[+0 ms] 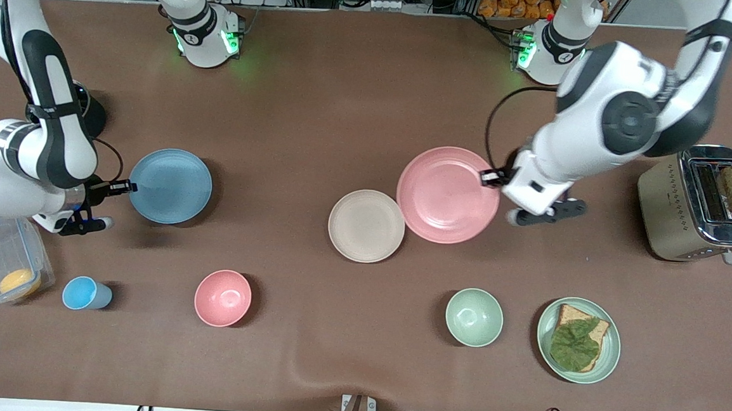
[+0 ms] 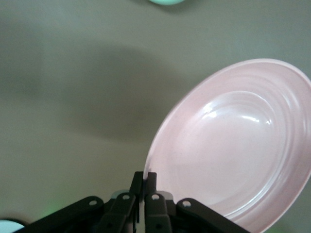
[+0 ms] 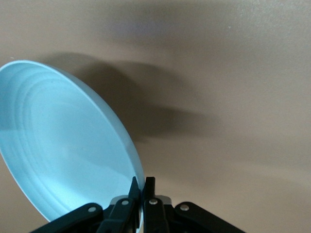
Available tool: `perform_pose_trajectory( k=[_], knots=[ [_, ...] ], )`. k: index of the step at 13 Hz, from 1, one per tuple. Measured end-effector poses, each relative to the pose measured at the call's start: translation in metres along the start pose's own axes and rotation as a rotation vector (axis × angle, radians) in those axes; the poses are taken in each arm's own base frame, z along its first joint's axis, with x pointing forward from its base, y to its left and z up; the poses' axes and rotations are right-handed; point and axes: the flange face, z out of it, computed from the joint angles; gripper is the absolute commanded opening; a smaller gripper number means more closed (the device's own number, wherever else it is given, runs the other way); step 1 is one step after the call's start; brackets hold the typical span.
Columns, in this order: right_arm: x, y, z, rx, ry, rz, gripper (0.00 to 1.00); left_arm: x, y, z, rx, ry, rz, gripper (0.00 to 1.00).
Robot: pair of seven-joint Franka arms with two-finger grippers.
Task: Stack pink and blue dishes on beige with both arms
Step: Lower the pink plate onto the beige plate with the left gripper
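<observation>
Both jaws pinch rims: left gripper (image 1: pixel 490 176) pink plate (image 1: pixel 446 194), right gripper (image 1: pixel 127 186) blue plate (image 1: pixel 170 186).

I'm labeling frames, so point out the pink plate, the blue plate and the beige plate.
pink plate (image 1: pixel 446 194), front view, centre of its face.
blue plate (image 1: pixel 171 186), front view, centre of its face.
beige plate (image 1: pixel 364 227), front view, centre of its face.
</observation>
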Motion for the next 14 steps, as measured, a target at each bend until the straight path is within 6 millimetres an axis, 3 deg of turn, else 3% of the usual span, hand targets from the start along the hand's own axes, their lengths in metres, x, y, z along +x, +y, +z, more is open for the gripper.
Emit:
perform_pose_trajectory(
  k=[1,3,5,6,10,14],
  knots=[
    [0.001,-0.001,-0.003,0.0,0.001,-0.002,0.0,-0.011,0.025,0.022,0.001,0.009,-0.019,0.0],
    [0.001,-0.001,-0.004,0.0,0.003,-0.003,0.0,-0.017,0.065,0.088,-0.028,0.076,-0.047,0.0],
    [0.002,-0.002,-0.005,-0.001,0.003,-0.003,0.0,-0.013,0.079,0.149,-0.053,0.058,-0.058,0.0],
    [0.002,-0.002,-0.006,0.001,0.001,-0.004,0.0,-0.012,0.08,0.17,-0.049,0.038,-0.057,0.0],
    [0.004,-0.009,-0.017,0.018,0.002,-0.008,0.0,-0.006,0.069,0.219,-0.099,0.051,-0.075,0.0],
    [0.008,-0.017,-0.026,0.025,0.005,-0.018,0.0,-0.012,0.063,0.237,-0.117,0.062,-0.08,0.0]
  ],
)
